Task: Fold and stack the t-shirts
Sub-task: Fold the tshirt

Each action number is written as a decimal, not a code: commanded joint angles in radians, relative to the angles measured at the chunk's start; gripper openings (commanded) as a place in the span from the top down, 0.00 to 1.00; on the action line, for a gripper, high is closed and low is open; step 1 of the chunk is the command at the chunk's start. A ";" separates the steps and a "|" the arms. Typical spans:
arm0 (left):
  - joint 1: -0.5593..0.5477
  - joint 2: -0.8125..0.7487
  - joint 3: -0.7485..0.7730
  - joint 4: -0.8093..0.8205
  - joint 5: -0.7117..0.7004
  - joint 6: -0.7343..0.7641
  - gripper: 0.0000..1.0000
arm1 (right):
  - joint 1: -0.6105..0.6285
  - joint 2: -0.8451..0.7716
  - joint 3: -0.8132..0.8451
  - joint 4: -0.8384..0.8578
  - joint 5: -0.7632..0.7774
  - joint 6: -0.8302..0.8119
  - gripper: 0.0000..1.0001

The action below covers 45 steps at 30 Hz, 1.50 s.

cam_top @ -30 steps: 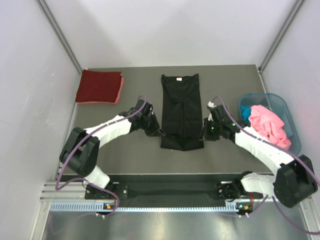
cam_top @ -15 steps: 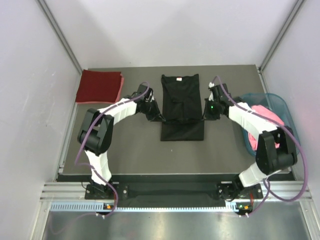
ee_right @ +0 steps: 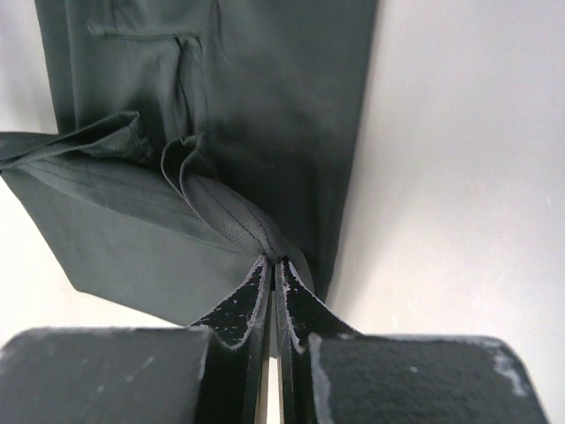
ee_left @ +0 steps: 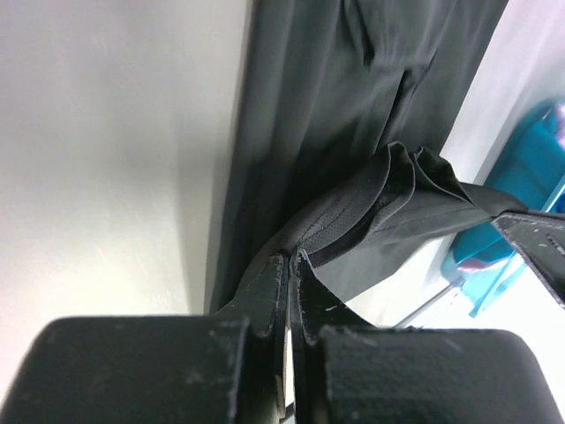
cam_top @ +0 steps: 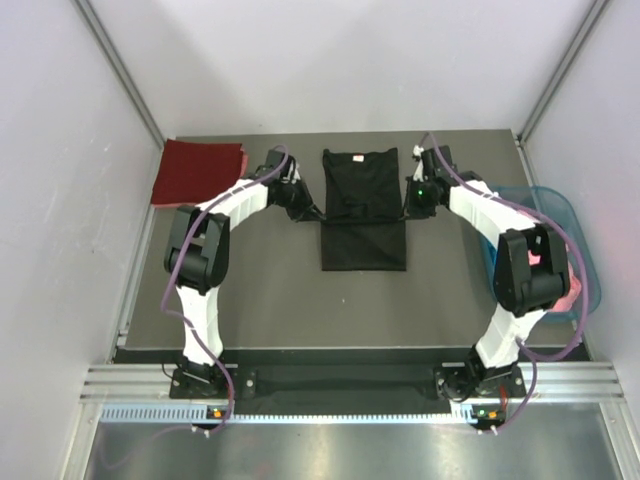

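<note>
**Robot body.** Left arm (cam_top: 232,207) and right arm (cam_top: 480,210): white link shells alternating with black, rounded joint housings. A thin purple cable (cam_top: 584,300) runs outside each arm in loose loops. A small green indicator light (cam_top: 422,193) glows on the right arm's black wrist housing. Black bases (cam_top: 195,378) sit on a silver rail, with tiny coloured lamps just below. Left gripper (ee_left: 289,261) and right gripper (ee_right: 272,262): matte black, blocky bodies with square edges. The thin, flat fingers (ee_right: 240,305) show pale scuffs and speckles along their inner edges.
</note>
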 commanded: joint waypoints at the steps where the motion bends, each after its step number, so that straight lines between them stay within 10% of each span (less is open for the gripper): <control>1: 0.015 0.035 0.062 0.004 0.033 0.013 1.00 | -0.009 0.046 0.073 0.021 -0.024 -0.031 1.00; 41: 0.046 0.226 0.255 0.030 0.061 0.028 1.00 | -0.053 0.244 0.230 0.075 -0.027 -0.002 0.98; 45: 0.047 0.214 0.260 0.036 0.070 0.042 0.88 | -0.056 0.252 0.240 0.075 -0.018 0.005 0.74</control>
